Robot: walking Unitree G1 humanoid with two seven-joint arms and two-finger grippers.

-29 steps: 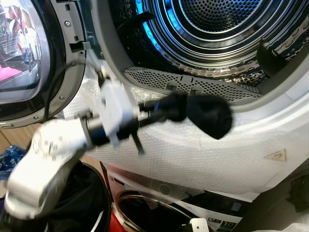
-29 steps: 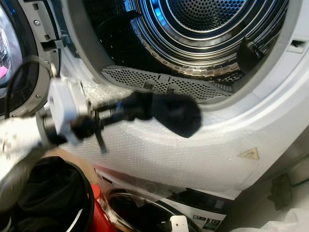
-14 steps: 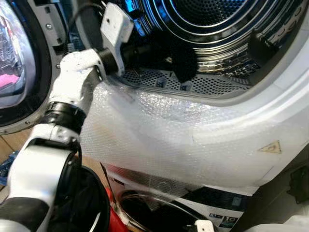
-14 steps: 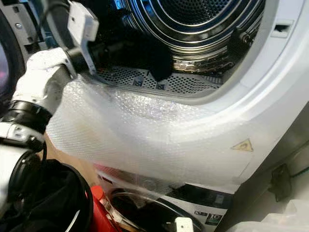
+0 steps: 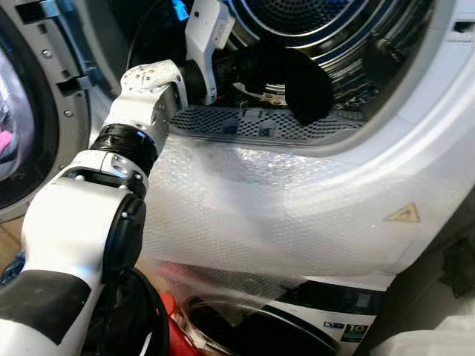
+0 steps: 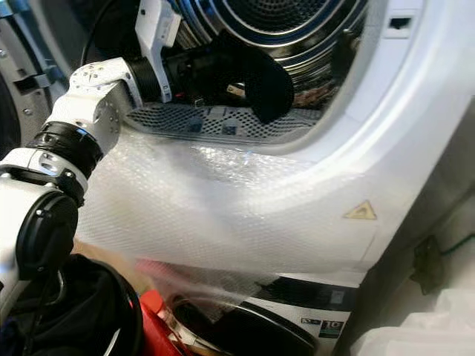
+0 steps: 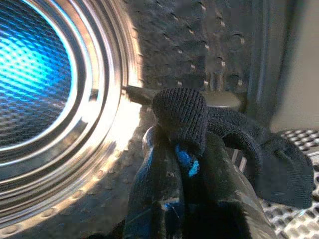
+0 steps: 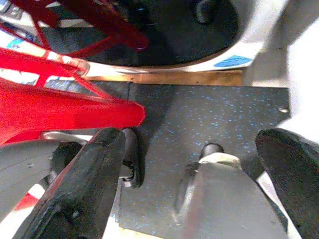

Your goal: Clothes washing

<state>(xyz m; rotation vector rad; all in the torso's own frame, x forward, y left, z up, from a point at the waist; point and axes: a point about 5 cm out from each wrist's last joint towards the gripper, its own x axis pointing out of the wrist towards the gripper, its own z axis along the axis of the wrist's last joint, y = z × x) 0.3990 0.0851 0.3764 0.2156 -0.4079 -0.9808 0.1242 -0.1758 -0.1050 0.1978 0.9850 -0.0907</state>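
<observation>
My left arm reaches into the round opening of the upper machine, over its perforated lip (image 5: 245,122). A black knitted sock (image 5: 304,78) hangs from my left gripper (image 5: 249,70), which is shut on it just inside the steel drum (image 5: 297,15). In the left wrist view the sock (image 7: 184,114) folds over the black fingertips (image 7: 159,194), with the drum's blue-lit back wall (image 7: 30,74) behind. My right gripper (image 8: 194,174) hangs idle above the dark speckled floor, its fingers (image 8: 79,189) wide open and holding nothing.
Bubble wrap (image 5: 260,200) covers the machine's white front below the opening. The open door (image 5: 30,111) stands at the left. A second machine (image 5: 297,326) sits underneath. A dark basket of black clothes (image 6: 67,311) and a red frame (image 8: 55,99) are at the lower left.
My left arm has lifted the sock from in front of the bubble-wrapped panel, over the lip and into the drum opening. The camera has shifted to the right.
</observation>
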